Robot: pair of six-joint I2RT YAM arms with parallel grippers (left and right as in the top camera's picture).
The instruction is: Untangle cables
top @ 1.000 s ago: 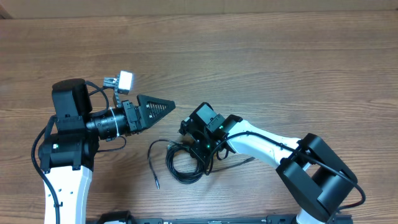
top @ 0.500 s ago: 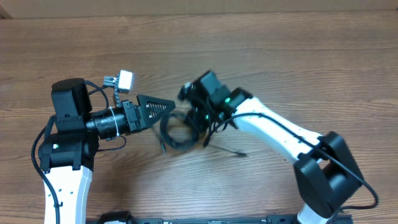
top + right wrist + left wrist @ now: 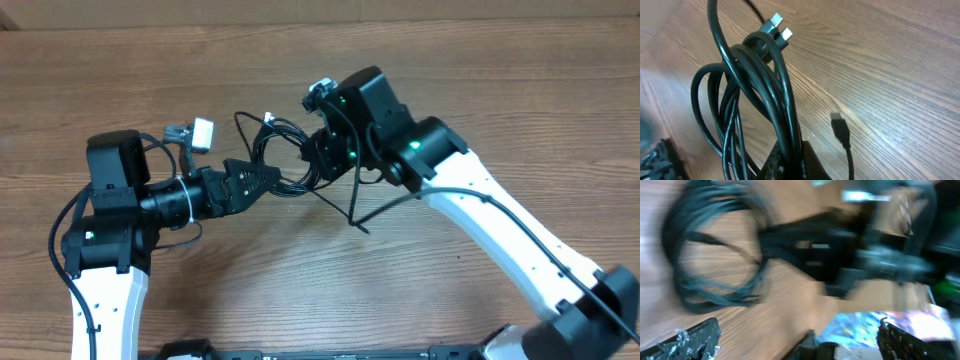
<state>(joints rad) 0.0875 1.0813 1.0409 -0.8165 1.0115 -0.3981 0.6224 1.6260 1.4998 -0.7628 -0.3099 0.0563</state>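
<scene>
Now the right gripper point(image 3: 322, 158) clenches the coiled cable bundle point(image 3: 272, 148); the left gripper point(image 3: 262, 178) gapes just beside it, where a dangling plug end point(image 3: 838, 121) could snag, tightening loops.

— What has the right pincer point(image 3: 788, 162) got?
— The cables point(image 3: 784, 95): a bundle of black loops, clamped at the bottom edge and standing up from there.
— Any ends showing?
— Two silver plugs point(image 3: 780, 27), side by side at the top of the bundle. A black plug point(image 3: 838, 121) on a loose strand, to the right, over the wood-grain tabletop point(image 3: 900, 75).
— Touching the wood?
— Cannot tell.
</scene>
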